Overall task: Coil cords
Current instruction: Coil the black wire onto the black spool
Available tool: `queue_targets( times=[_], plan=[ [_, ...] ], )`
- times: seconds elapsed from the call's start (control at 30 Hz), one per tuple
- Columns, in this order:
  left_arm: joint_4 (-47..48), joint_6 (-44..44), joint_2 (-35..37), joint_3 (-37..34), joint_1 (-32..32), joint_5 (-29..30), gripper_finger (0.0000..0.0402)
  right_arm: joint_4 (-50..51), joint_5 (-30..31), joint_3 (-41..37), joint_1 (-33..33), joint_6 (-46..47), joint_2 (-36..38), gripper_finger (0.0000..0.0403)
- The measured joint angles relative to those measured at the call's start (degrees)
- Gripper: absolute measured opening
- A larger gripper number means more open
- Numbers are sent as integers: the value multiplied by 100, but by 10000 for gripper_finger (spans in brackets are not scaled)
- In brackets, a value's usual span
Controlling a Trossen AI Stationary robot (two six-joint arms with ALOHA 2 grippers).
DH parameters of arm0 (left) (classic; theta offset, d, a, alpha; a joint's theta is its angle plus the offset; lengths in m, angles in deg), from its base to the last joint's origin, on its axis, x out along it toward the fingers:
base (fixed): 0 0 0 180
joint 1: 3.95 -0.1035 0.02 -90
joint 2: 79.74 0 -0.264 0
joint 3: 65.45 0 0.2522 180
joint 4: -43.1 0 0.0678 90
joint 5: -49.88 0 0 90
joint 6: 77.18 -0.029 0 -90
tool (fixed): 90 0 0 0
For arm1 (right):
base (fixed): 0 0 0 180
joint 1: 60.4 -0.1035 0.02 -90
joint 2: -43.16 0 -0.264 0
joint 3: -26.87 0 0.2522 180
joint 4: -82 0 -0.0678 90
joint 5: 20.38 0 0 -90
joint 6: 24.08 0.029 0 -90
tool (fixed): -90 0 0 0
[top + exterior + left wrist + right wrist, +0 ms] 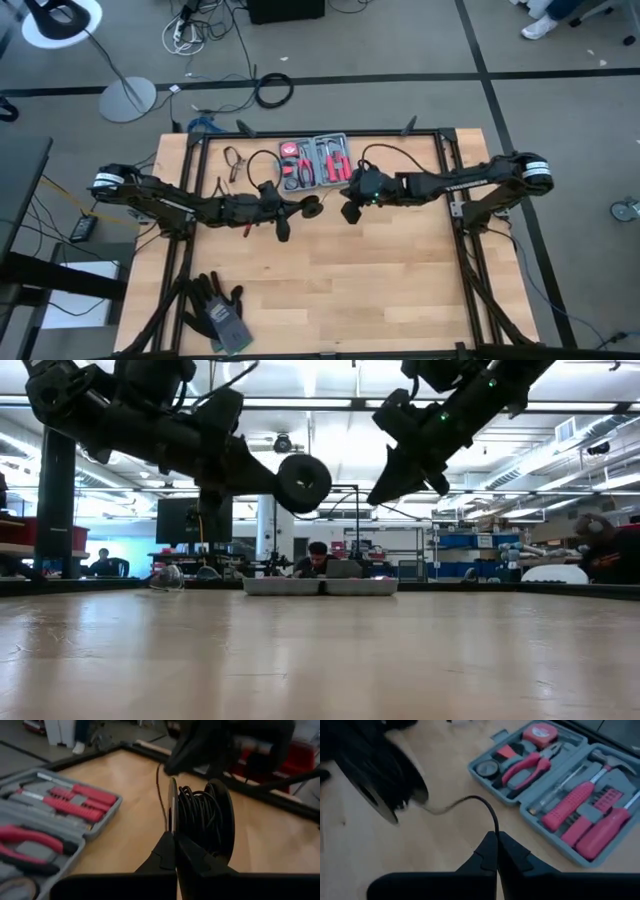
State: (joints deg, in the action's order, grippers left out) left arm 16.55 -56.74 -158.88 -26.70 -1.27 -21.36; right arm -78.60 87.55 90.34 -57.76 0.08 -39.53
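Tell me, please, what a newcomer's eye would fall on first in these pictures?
First, the round black spool wound with thin black cord, held above the middle of the wooden table by the left tool, shut on its rim. Next, the right tool, shut on the cord's free end beside the spool. Behind them, at the table's far edge, lies the open grey tool kit with red-handled tools.
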Motion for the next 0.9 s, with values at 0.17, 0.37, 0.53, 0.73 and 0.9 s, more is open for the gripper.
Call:
queue_targets(
  times=[0.17, 0.37, 0.53, 0.73, 0.9],
  plan=[
    [808, 123, -2, 197, 0, 189, 0, -541, -309, 4, 24, -46, -137, 0],
    [1547, -88, -201, 770, 0, 414, 0, -1191, -455, 2, 2, -136, -393, 0],
    [1572, -132, -716, 1151, 0, 599, 0, -1639, -464, 2, -67, -352, -526, 0],
    [1530, 49, -1318, 1517, -7, 686, 0, -1921, -472, 7, -265, -583, -533, 0],
    [1062, 103, -1612, 1769, -7, 641, 0, -1935, -462, 11, -432, -426, -631, 0]
  ],
)
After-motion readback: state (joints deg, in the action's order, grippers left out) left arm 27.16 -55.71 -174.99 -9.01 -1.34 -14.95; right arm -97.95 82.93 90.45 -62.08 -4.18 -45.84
